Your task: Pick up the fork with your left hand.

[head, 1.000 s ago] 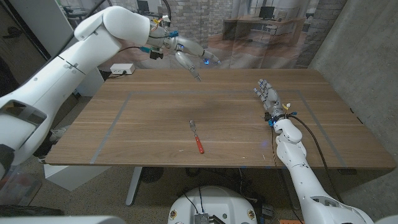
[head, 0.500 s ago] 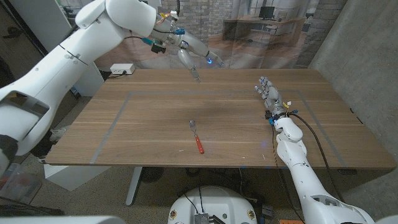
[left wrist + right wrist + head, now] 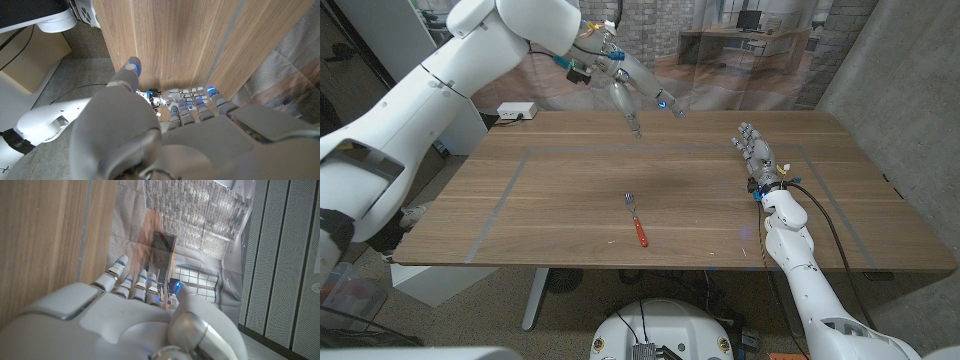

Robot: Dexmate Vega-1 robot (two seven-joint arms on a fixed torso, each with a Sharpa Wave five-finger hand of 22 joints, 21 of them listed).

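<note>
over the table's far edge the left robot hand [image 3: 638,92] hangs empty, fingers spread, fork [image 3: 636,219] visible from the head

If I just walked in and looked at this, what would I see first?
Probably the big white left arm reaching over the far side of the wooden table, its left hand up in the air with fingers apart, holding nothing. Next, the little fork with a red handle, lying alone near the table's front edge. The right hand waits at the table's right side, also holding nothing.
</note>
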